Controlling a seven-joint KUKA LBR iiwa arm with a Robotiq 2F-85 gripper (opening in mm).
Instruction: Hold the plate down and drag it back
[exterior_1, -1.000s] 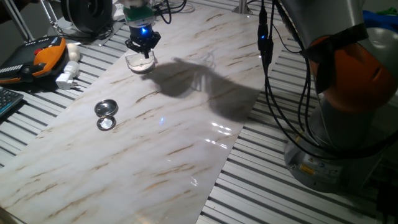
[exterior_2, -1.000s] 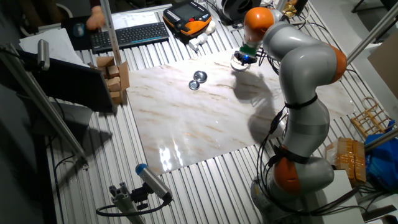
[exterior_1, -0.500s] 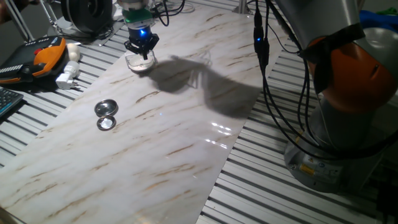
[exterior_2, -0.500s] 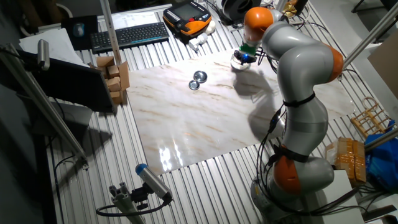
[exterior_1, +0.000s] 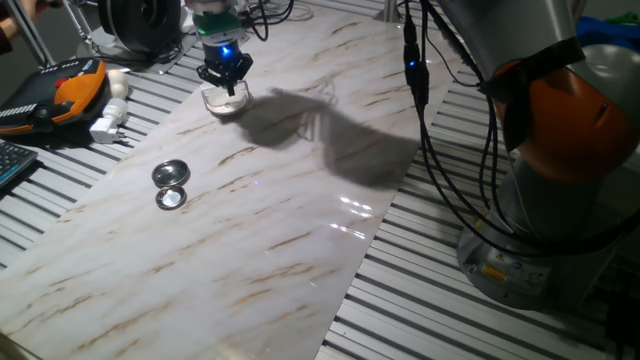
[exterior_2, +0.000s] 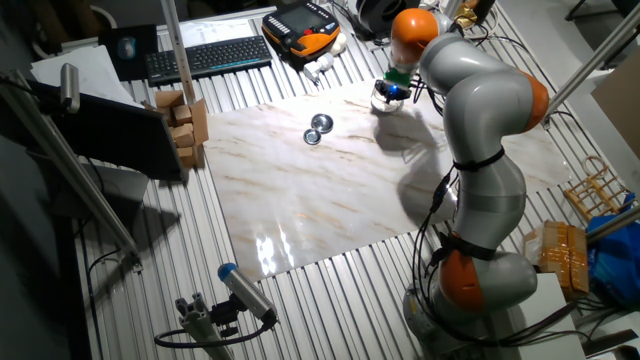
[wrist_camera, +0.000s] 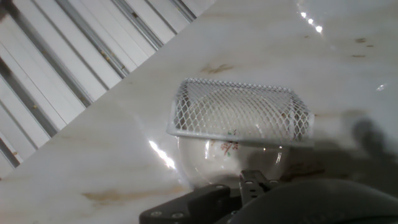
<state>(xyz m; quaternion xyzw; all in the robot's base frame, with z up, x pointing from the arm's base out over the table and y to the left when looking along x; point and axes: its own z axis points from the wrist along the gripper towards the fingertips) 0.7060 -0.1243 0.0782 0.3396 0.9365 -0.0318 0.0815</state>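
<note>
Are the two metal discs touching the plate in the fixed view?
No, the two metal discs lie well apart from the plate, which sits under the gripper near the marble board's far corner.

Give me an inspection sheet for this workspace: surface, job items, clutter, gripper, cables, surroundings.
Surface: marble-look board on a slatted table.
Job items: plate near the board's far edge, under the gripper.
Clutter: two metal discs side by side on the board; a white mesh piece over the plate in the hand view.
Gripper: gripper hovering over the plate; it is shut, holding nothing.
Cables: black cables hang along the arm.
Surroundings: orange handset, keyboard, cardboard boxes.
</note>
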